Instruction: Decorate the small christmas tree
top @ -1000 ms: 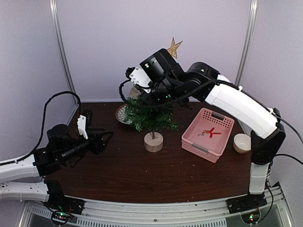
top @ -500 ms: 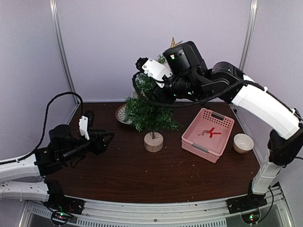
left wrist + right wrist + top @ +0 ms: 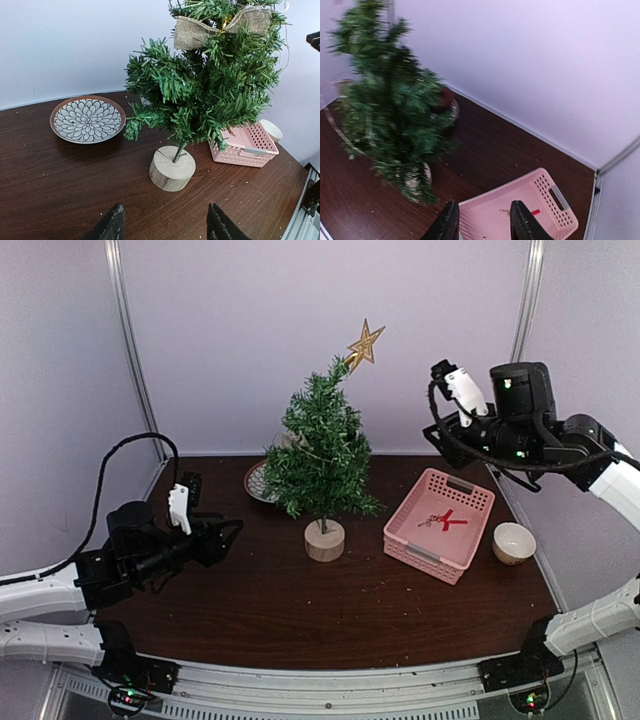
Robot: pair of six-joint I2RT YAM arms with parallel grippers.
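Left gripper hangs well above the left side of the dark brown wooden table, and its two black fingers are spread wide with nothing between them, just bare tabletop in the gap. It faces the small christmas tree and is well apart from it, touching nothing. Over on the right, the right gripper hangs high in the air above the far right of the table, jaws parted too and empty, with the pink perforated plastic basket showing below its tips in the right wrist view. Now the tree: it stands upright near the middle of the table on its round light wooden stump base, thin trunk straight up, long axis vertical, dark green bristly branches fanning out all round. At the tip there's a gold glittery star, leaning to the right. The left wrist view picks out a tan burlap bow sitting in the upper branches. Just behind and left of the tree lies a round patterned plate with a brown rim, and the basket lies to the tree's right with a small red item inside it. Beside the basket, on its far right, a small pale bowl. The tree is blurred in the right wrist view.
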